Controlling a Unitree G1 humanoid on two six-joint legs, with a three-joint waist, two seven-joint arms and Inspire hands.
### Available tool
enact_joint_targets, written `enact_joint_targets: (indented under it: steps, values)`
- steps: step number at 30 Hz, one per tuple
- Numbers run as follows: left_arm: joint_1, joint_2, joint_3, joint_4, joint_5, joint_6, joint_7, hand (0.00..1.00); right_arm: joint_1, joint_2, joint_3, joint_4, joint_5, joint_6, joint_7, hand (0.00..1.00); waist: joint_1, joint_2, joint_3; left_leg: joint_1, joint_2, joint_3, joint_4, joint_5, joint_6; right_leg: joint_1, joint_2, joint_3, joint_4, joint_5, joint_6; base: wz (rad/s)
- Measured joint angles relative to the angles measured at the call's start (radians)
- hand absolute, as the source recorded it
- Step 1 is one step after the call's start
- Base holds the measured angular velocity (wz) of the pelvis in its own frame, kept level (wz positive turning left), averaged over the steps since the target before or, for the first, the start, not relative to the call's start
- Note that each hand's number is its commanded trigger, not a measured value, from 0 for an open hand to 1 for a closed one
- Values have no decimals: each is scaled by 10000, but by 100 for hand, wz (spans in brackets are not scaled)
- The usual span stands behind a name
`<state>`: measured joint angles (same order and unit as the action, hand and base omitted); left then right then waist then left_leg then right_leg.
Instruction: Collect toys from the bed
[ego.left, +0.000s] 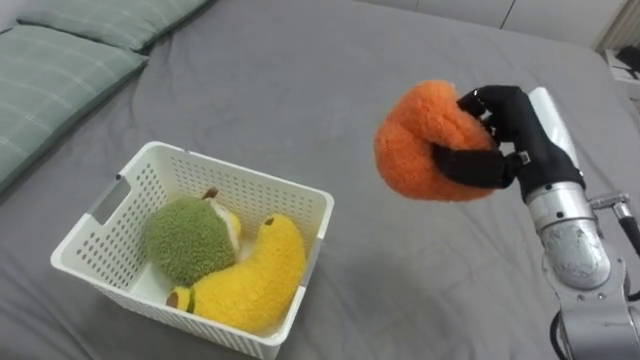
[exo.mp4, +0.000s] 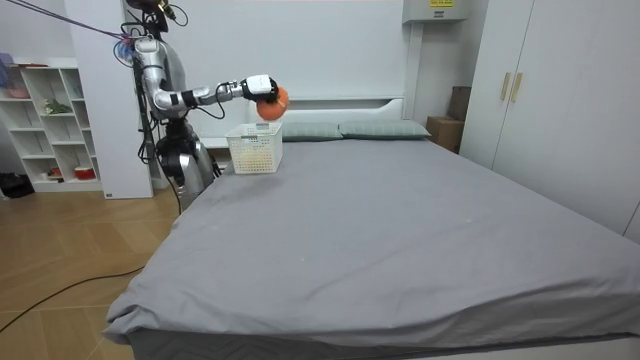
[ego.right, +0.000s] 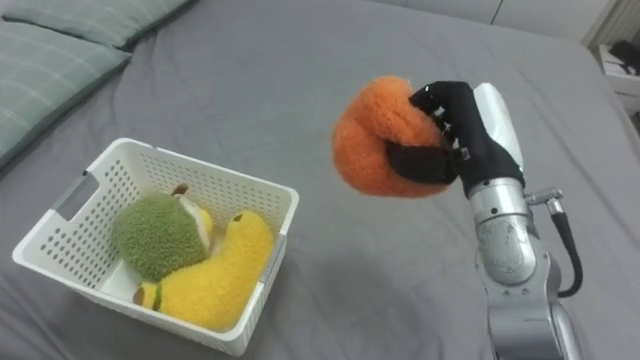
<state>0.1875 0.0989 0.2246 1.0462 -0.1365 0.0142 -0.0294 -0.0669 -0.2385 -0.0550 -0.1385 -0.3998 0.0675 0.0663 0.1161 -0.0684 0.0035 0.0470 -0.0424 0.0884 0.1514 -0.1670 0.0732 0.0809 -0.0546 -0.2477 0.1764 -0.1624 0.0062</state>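
Note:
My right hand is shut on a fluffy orange plush toy, held in the air above the grey bed, to the right of a white slotted basket. In the basket lie a green round plush and a yellow banana plush. In the room view the robot stands at the bed's head-end corner, arm stretched out with the orange toy over the bed beside the basket.
Two grey-green pillows lie at the bed's upper left. A white shelf unit stands on the room view's left and a wardrobe on its right. Wide bare sheet spreads around the basket.

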Motion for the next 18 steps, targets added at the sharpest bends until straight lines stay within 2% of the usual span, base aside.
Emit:
enact_joint_targets:
  steps: [5,7,12,18]
  values:
    - [-6,34,-121,-15,-42,-16,-4,0,-451,-2,385,-483,-298,21,64,100,59,-80,2,-27,-1,-34,-2,0,-1,-9,4,-62,-32,0,0,1]
    - [-84,48,-118,-19,-41,-16,-6,0,-497,-5,666,-839,-638,206,244,100,197,-149,25,-40,0,-43,11,0,-1,-35,2,-121,-32,0,0,0]
    - [-261,65,-138,-10,-107,-71,-8,0,-658,18,1312,-1244,-916,226,904,100,536,-416,-33,-83,-12,-67,13,6,0,-85,-15,-170,-58,2,4,0]
    - [-399,124,-433,137,-17,-139,-8,0,-1163,31,2037,-1385,-1199,235,1249,100,896,-480,19,-132,-35,-158,-2,13,15,-120,-51,-289,-58,10,21,4]
